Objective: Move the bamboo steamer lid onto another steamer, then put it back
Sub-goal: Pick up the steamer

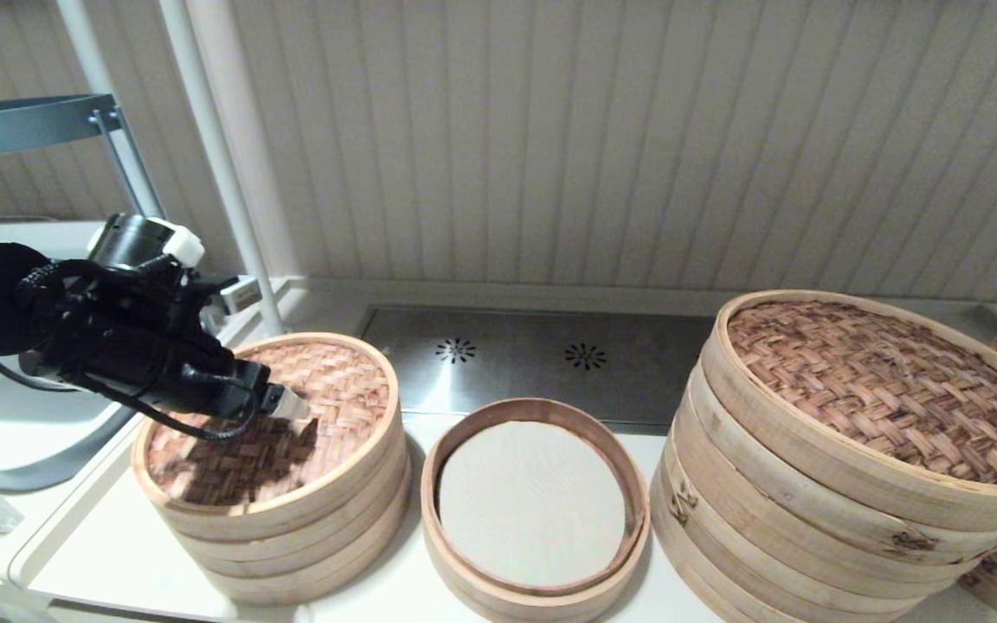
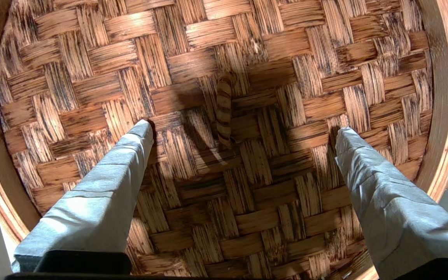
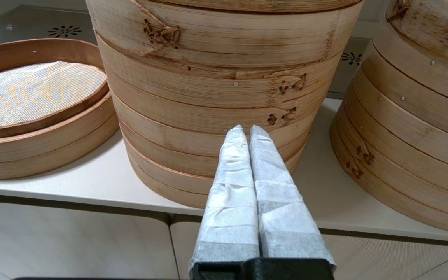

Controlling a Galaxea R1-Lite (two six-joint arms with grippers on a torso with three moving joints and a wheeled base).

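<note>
We see the lid (image 1: pixel 308 415), a small round one with a reddish-brown woven top and a pale wood rim, sitting on the small three-ring steamer stack (image 1: pixel 291 528) at about nine o'clock on the counter (image 1: pixel 118 554). Its tiny centre loop (image 2: pixel 224 109) stands up from the weave. Our left claw (image 2: pixel 241 134) is spread wide above the lid, one finger (image 2: pixel 130 144) on each side of the loop, gripping nothing; the tips look to be on or just above the weave, though we cannot tell which. Just beside the stack, toward the centre, lies the low basket (image 1: pixel 464 554) with a cream liner (image 1: pixel 533 502) inside and no lid. At three o'clock stands the large steamer stack (image 1: pixel 810 519). Our right claw (image 3: pixel 247 130) is pressed shut and empty, low in front of that large stack, off the counter's edge.
</note>
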